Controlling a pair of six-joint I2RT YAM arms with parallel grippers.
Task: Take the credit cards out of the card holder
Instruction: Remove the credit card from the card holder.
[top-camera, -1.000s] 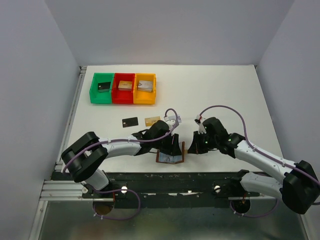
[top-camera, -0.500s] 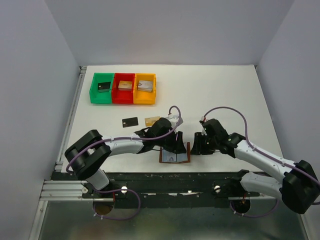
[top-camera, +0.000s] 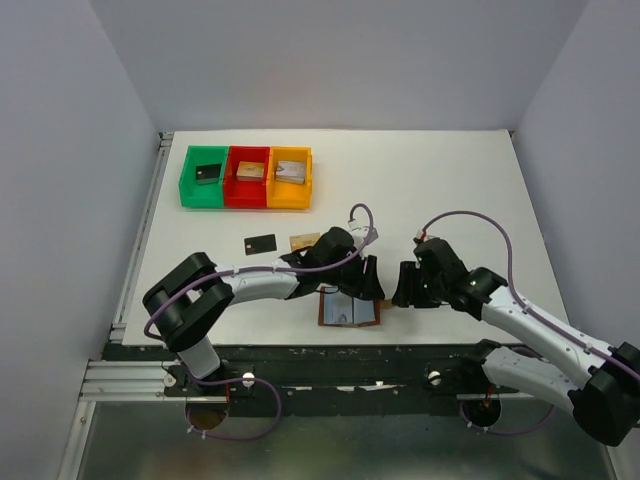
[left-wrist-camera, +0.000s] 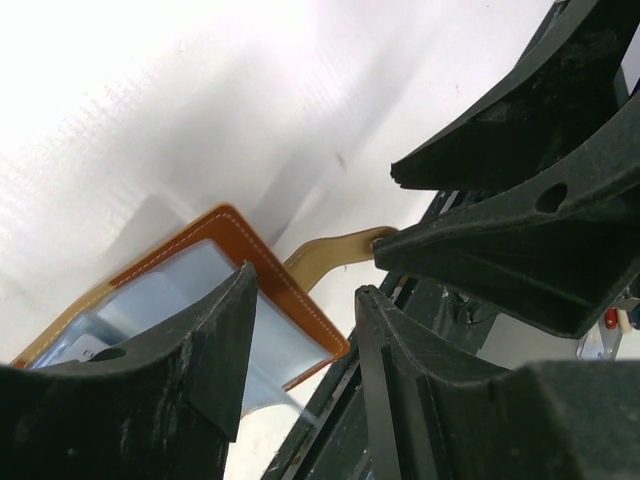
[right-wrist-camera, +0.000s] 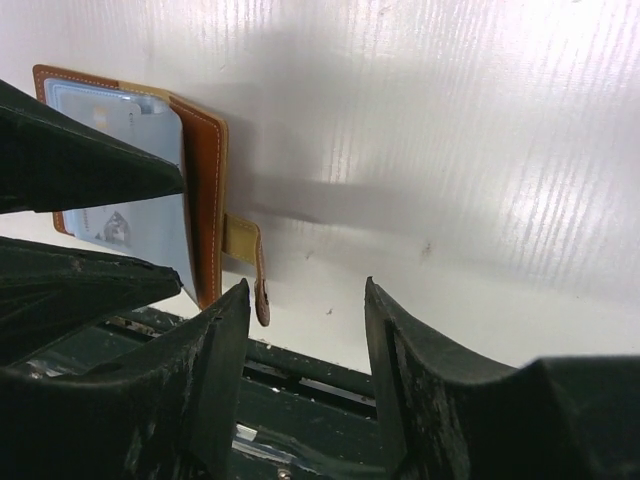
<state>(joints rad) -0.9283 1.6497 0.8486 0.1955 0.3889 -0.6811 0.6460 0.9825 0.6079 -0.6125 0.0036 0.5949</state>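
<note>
1. The card holder (top-camera: 350, 312) is laid open and flat on the desk (top-camera: 450, 190), inner pockets upward, at the near edge between the two arms.
2. A pale silvery card (right-wrist-camera: 125, 200) is seen tucked in the card holder's pale blue pocket; how many more cards are inside cannot be told.
3. The left end effector (left-wrist-camera: 305, 300) is held over the right half of the card holder with its fingers apart. They do not press on the leather.
4. The right end effector (right-wrist-camera: 306, 295) is held just to the right of the card holder, fingers apart. Only bare desk is seen between them, and nothing is gripped.
5. The tab strap (right-wrist-camera: 245, 250) sticks out from the card holder's right edge, and its tip is seen just beside one finger of the right end effector.
6. A black card (top-camera: 260, 243) and a gold card (top-camera: 303, 241) are laid flat side by side beyond the card holder and to its left, apart from it.
7. Three bins (top-camera: 247, 198), green, red and orange, are set in a row farther beyond the card holder on the left, with a small block seen in each.
</note>
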